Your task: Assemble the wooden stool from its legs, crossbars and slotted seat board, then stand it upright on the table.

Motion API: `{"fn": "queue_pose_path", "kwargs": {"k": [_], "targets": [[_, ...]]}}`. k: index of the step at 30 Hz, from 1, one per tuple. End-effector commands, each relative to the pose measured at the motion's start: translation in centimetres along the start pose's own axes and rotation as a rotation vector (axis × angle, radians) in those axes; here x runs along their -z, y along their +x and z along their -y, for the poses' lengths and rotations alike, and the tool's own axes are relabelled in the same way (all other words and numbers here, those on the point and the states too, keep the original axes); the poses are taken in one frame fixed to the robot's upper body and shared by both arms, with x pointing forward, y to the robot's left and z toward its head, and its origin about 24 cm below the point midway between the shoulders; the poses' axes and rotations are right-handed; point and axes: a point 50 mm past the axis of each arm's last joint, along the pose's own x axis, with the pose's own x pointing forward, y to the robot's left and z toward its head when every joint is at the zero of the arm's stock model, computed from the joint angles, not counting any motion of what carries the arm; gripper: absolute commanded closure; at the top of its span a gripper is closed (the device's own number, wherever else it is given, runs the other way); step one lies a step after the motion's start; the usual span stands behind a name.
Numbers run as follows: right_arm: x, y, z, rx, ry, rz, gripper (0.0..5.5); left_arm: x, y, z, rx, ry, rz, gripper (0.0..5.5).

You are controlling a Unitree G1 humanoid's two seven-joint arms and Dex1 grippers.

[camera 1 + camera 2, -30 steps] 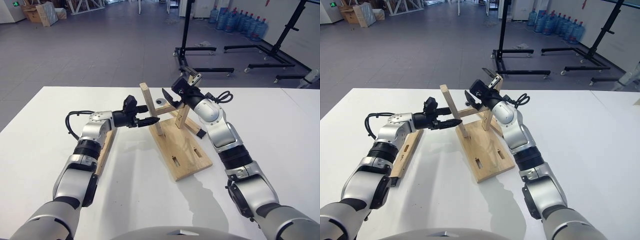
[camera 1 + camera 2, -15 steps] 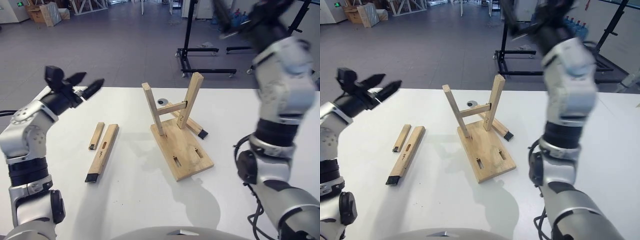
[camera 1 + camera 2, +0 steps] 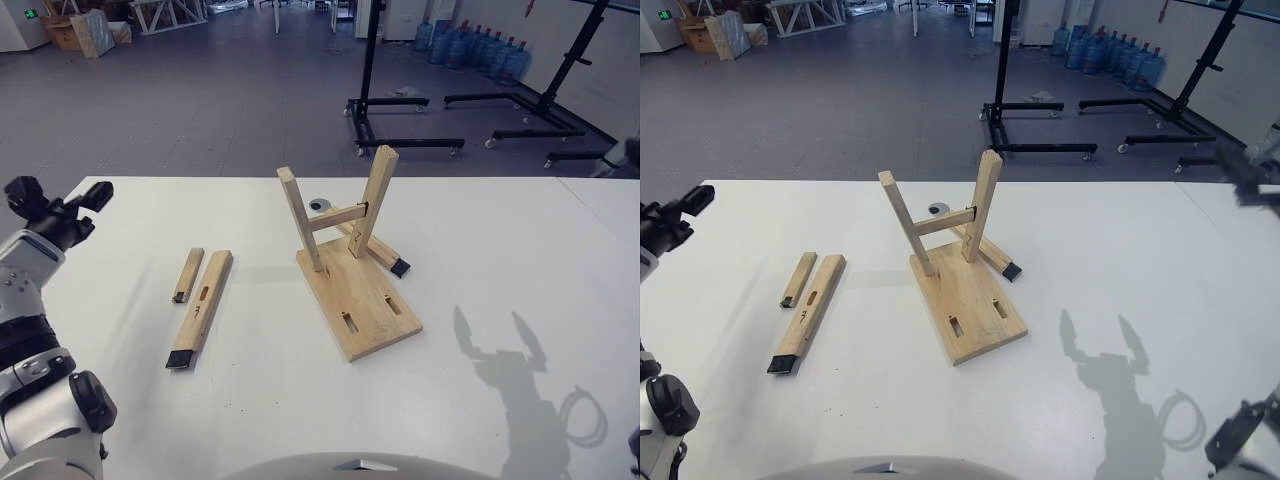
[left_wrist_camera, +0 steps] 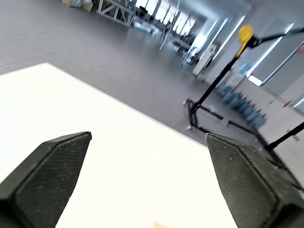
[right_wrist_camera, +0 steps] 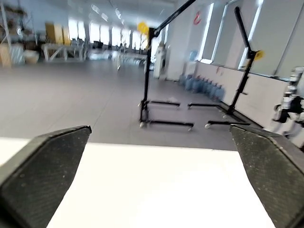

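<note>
The slotted seat board [image 3: 360,302] lies flat at the table's centre. Two legs [image 3: 300,218] [image 3: 375,198] stand up from its far end, joined by a crossbar [image 3: 338,216]. A third leg [image 3: 384,256] with a black foot lies behind the board. To the left lie a fourth leg [image 3: 201,318] and a short crossbar [image 3: 187,273], side by side. My left gripper [image 3: 85,205] hangs at the table's far left edge, open and holding nothing [image 4: 148,137]. My right gripper [image 5: 160,128] is open with nothing between its fingers, raised off to the right, away from the parts.
The white table [image 3: 500,250] has bare room right of and in front of the board. A small round fitting [image 3: 318,204] sits in the tabletop behind the legs. Black wheeled stands [image 3: 400,100] and water bottles stand on the floor beyond.
Both grippers left the upright legs and crossbar: the left arm swung out to the far left edge, the right arm rose and went off to the right. The frame stays standing.
</note>
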Motion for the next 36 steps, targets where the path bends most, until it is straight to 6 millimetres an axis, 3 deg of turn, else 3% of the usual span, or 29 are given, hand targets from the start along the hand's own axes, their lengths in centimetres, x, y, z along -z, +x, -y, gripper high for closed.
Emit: {"fn": "queue_pose_path", "kwargs": {"k": [1, 4, 6, 9, 15, 20, 30, 36], "targets": [[4.0, 2.1, -5.3, -0.164, -0.109, -0.084, 0.1, 2.2, 0.8, 0.3, 0.002, 0.011, -0.018, 1.11], [7.3, 3.4, -9.8, -0.338, -0.129, -0.156, 0.1, 3.2, 0.9, 0.3, -0.005, 0.007, -0.017, 1.11], [8.4, 3.8, -11.7, -0.423, -0.137, -0.186, 0.1, 3.7, 1.0, 0.3, -0.009, 0.006, -0.019, 1.11], [9.5, 4.6, -13.4, -0.523, -0.088, -0.237, 0.1, 4.3, 1.1, 0.5, -0.003, -0.007, -0.019, 1.11], [12.4, 8.9, -16.7, -0.594, 0.11, -0.311, 0.1, 5.4, 1.1, 1.1, 0.003, -0.032, -0.021, 1.11], [14.0, 10.8, -19.2, -0.618, 0.059, -0.336, 0.1, 6.1, 1.4, 1.8, 0.016, -0.031, -0.026, 1.11], [16.9, 11.3, -19.2, -0.628, -0.054, -0.406, 0.1, 6.7, 1.6, 2.1, 0.026, -0.032, -0.042, 1.11], [17.9, 10.7, -20.7, -0.704, -0.042, -0.414, 0.1, 7.1, 1.6, 2.4, 0.036, -0.029, -0.047, 1.11]]}}
